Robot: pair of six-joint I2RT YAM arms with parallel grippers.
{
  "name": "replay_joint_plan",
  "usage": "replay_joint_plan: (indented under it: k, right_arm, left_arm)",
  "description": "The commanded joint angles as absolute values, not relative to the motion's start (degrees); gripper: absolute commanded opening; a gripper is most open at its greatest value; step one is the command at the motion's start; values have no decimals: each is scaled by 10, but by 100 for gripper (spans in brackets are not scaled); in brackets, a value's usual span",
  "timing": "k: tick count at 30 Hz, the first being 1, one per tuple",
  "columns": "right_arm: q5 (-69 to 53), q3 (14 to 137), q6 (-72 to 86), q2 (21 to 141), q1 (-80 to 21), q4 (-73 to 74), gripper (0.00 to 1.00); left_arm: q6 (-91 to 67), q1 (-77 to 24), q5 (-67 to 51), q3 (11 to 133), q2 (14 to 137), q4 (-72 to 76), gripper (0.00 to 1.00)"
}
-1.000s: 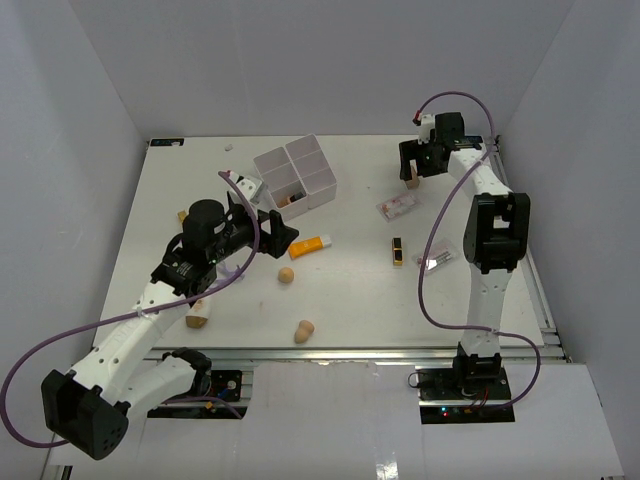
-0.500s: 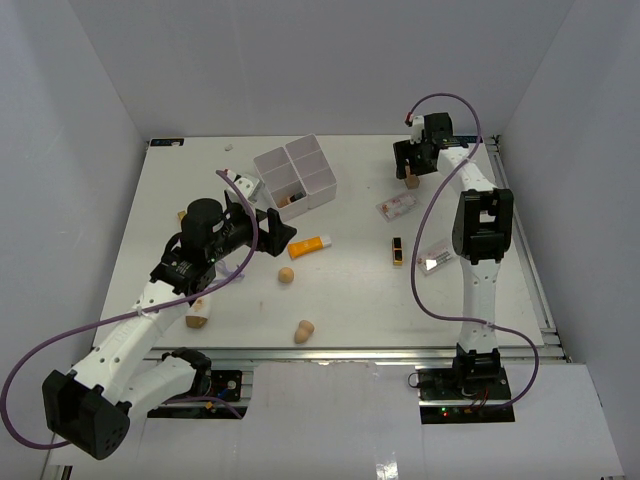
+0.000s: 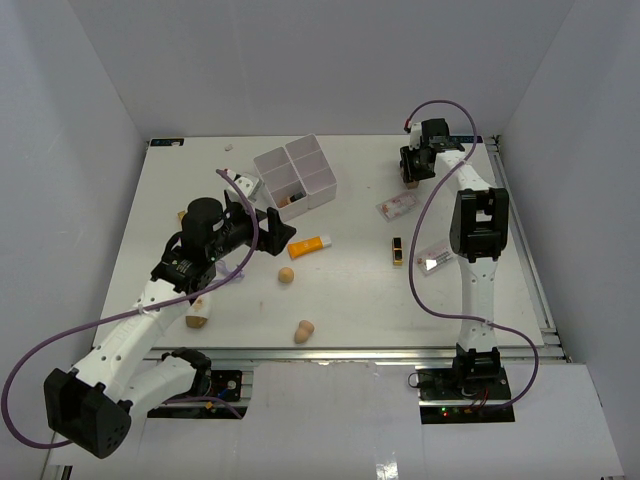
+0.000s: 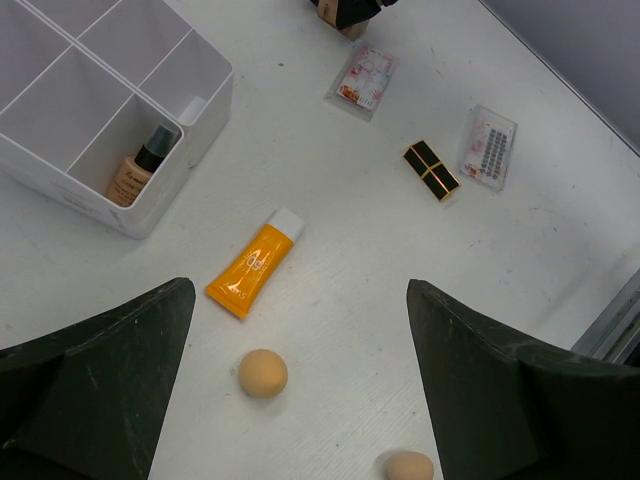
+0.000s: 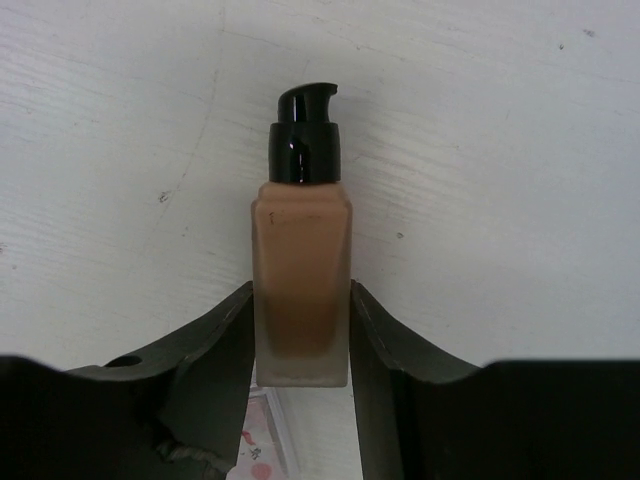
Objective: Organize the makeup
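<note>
At the far right of the table lies a skin-tone bottle point(image 5: 300, 270) with a black pump cap. My right gripper point(image 5: 300, 292) is shut on it, one finger pressed flat against each side. From above, that gripper point(image 3: 412, 172) covers most of the bottle point(image 3: 411, 184). My left gripper point(image 4: 298, 290) hangs open above the table's middle, holding nothing. Below it lie an orange tube point(image 4: 255, 265) and two beige sponges point(image 4: 263, 373) point(image 4: 408, 466). Further right are a black-gold lipstick point(image 4: 432, 170) and two clear packets point(image 4: 363, 78) point(image 4: 489, 146).
The white six-compartment box point(image 3: 318, 190) stands at the back centre, with another dark-capped bottle point(image 4: 137, 172) in one compartment. A third sponge point(image 3: 197, 316) lies under the left arm. White walls close the table on three sides.
My right gripper has moved down over the bottle, and its fingers have closed from wide apart onto the bottle's sides. The left arm has not moved.
</note>
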State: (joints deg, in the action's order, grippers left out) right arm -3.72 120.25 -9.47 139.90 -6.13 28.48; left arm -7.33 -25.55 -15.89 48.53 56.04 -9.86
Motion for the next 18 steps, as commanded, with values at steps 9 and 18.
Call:
replay_joint_plan:
  k: [9,18]
  right_arm:
    - [-90,1117,-107,1276,-59,234,19]
    - [-342,756,-120,928,-58,143,15]
  left_arm:
    - [-148,-240,-285,454,575,-10,98]
    - [-422,-237,-405,435,692,182,91]
